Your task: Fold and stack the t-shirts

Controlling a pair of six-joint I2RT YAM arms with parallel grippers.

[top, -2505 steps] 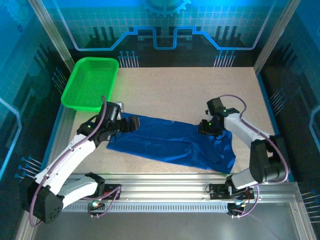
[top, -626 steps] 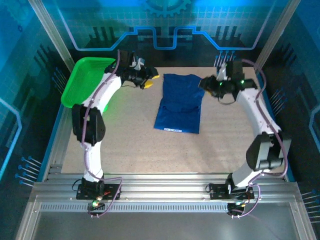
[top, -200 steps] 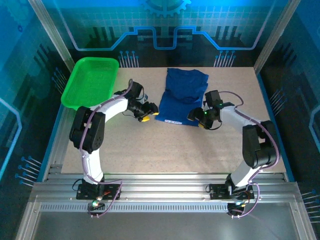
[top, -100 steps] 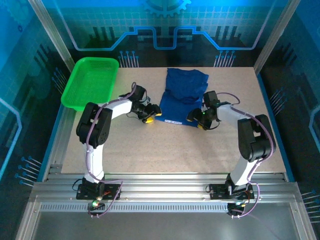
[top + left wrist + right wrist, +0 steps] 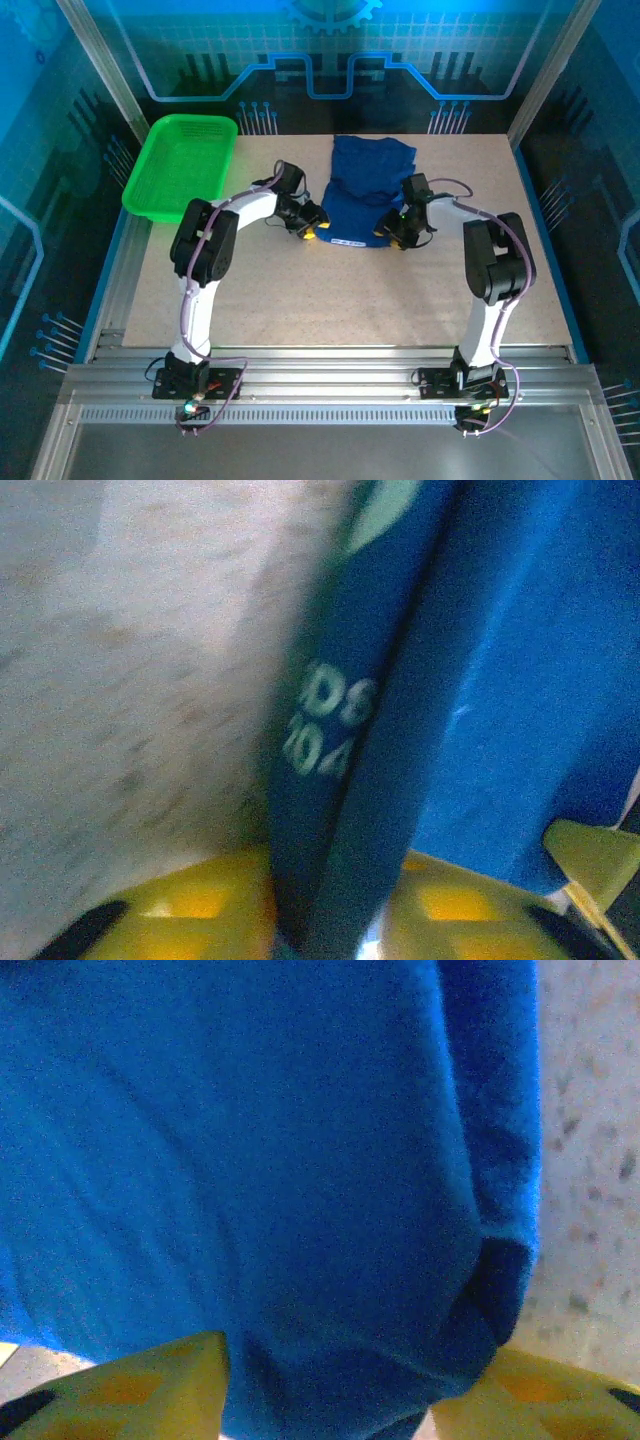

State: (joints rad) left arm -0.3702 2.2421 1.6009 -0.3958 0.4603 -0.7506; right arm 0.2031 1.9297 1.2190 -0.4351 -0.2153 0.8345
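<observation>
A royal-blue t-shirt (image 5: 366,188), folded into a broad rectangle, lies at the far middle of the table (image 5: 330,300), its near hem carrying a line of white lettering. The left gripper (image 5: 312,227) is closing on the hem's left corner and the right gripper (image 5: 389,233) on its right corner. In each wrist view blue cloth lies between the closing yellow fingers (image 5: 205,905) (image 5: 150,1380). Both arms reach in low from the sides, elbows bent outward. A green basket (image 5: 160,208) sits at the far left corner, well apart from the shirt. The table is a speckled beige board, fronted by a ribbed metal rail (image 5: 330,385) where the arm bases are bolted. Blue-lit walls (image 5: 330,60) printed with circuit lines and a gear enclose the cell.
</observation>
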